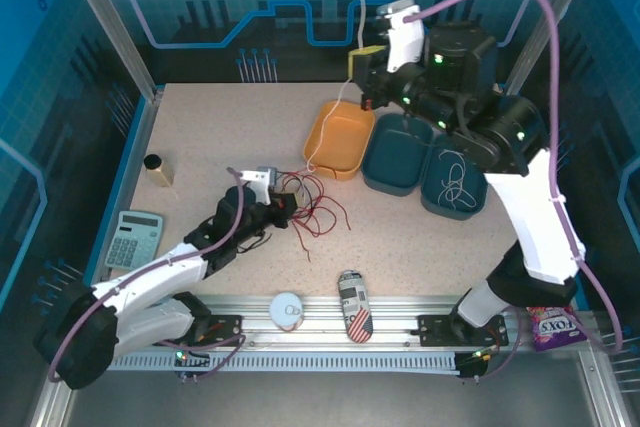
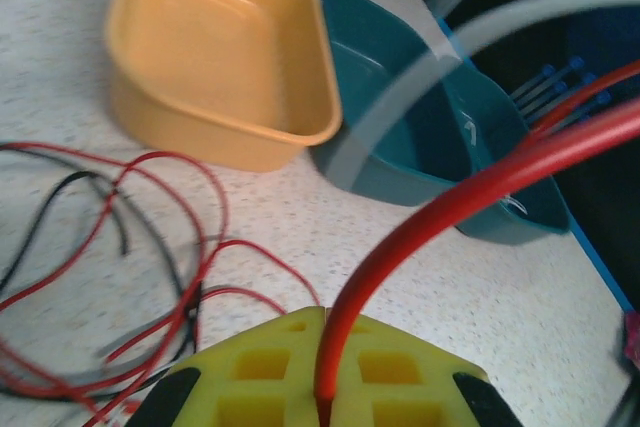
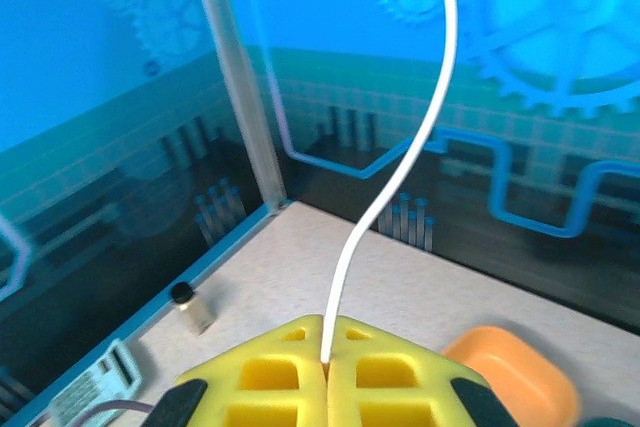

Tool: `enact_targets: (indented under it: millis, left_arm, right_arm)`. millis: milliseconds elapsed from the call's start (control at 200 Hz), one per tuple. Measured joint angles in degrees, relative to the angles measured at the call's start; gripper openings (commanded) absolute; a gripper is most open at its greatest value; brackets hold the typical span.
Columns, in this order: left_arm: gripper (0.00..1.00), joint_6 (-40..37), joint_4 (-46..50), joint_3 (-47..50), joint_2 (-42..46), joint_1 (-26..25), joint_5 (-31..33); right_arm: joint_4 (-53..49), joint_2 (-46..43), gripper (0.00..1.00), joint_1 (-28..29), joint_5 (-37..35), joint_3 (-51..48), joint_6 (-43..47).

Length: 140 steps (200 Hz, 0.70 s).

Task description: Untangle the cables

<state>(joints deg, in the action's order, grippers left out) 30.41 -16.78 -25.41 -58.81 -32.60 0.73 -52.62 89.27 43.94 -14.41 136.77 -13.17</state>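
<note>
Right gripper: we see the right gripper (image 3: 327,349) pinched shut on the white cable (image 3: 400,177), held high above the far side of the bench (image 1: 200,137), over the orange bin (image 1: 340,137).
Left gripper: the left gripper (image 2: 322,367) is clamped on a red cable (image 2: 430,217), low over the bench at the near-left edge of the knot (image 1: 312,205).
Cables: red and black strands lie in a loose knot mid-bench, just in front of the orange bin. The white cable drops from the right gripper past that bin and into the knot. Another white strand lies coiled in the rightmost teal bin (image 1: 455,187).
Risk, dragging: if the white cable threads through red loops, we judge a higher lift would haul the whole knot up rather than free one strand.
Risk, tightening: both grippers hold a strand. Should those two cross inside the knot, pulling them apart could cinch it.
Risk, slipping: the wire is very thin between soft pads. Under tension it may slide out and fall back on the heap.
Risk, snagging: we cannot tell whether the hanging white cable touches the orange bin's rim. A sideways pull could catch there and shove the bin.
Risk, black cable: the black cable (image 2: 40,217) lies among red loops and could be dragged along.
</note>
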Motion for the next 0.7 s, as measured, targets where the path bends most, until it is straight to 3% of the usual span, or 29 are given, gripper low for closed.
enact_targets:
  millis: [330, 700]
  left_arm:
    - [0.0, 4.04, 7.08, 4.33, 8.0, 6.97, 2.58]
    - [0.0, 5.79, 8.81, 4.35, 1.57, 8.87, 3.1]
  right_arm:
    - [0.7, -11.69, 0.0, -1.27, -12.81, -1.03, 5.55]
    - [4.57, -12.11, 0.0, -1.33, -15.5, 1.14, 9.99]
